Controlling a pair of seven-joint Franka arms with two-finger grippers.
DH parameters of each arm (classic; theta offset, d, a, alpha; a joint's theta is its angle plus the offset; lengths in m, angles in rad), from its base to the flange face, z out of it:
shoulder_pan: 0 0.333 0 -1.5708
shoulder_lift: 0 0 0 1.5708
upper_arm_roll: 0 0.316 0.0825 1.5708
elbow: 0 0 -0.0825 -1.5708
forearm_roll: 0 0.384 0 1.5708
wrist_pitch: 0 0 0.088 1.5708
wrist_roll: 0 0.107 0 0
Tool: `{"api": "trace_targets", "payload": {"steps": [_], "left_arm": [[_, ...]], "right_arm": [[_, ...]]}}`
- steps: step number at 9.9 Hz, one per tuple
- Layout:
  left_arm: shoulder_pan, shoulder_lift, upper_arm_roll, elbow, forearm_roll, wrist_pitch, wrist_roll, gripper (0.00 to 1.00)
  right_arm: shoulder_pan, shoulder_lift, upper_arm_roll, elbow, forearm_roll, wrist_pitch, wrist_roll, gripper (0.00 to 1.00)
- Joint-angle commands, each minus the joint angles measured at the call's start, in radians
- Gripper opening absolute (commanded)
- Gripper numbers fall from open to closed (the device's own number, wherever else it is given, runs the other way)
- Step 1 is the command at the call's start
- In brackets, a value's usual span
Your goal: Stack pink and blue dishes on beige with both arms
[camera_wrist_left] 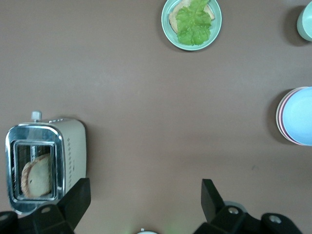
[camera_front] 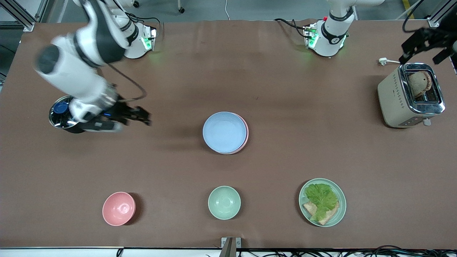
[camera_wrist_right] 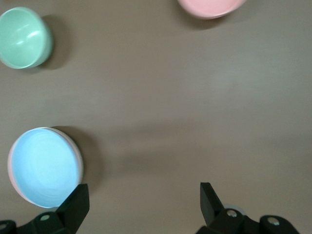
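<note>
The pale blue plate (camera_front: 224,132) lies on top of the pink plate (camera_front: 245,135) at the table's middle; a pink rim and a beige rim show beneath it. The beige plate is at the bottom of the stack. The stack also appears as the blue plate (camera_wrist_right: 45,166) in the right wrist view and the blue plate (camera_wrist_left: 300,116) in the left wrist view. My right gripper (camera_front: 140,116) hangs open and holds nothing, beside the stack toward the right arm's end. My left gripper (camera_front: 423,53) is open and holds nothing, over the table by the toaster. Both wrist views show the right gripper (camera_wrist_right: 144,201) and left gripper (camera_wrist_left: 145,201) with wide-spread jaws.
A beige toaster (camera_front: 410,94) holding bread stands at the left arm's end. A dark pot with a blue-knobbed glass lid (camera_front: 60,113) sits under the right arm. Nearer the front camera are a pink bowl (camera_front: 119,208), a mint bowl (camera_front: 224,202) and a mint plate of lettuce and bread (camera_front: 322,202).
</note>
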Motion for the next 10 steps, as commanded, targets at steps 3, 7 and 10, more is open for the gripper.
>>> {"api": "trace_targets", "payload": {"steps": [3,7,10], "left_arm": [[0.033,0.224,-0.035,0.262,0.015,-0.123,0.000,1.00],[0.060,0.209,-0.075,0.250,0.004,-0.128,-0.013,1.00],[0.058,0.212,-0.085,0.247,0.006,-0.125,-0.032,1.00]], "right_arm": [[0.007,0.006,-0.200,0.302,-0.064,-0.332,-0.159,1.00],[0.004,0.008,-0.275,0.497,-0.090,-0.529,-0.235,1.00],[0.001,0.006,-0.312,0.499,-0.092,-0.563,-0.236,1.00]]}}
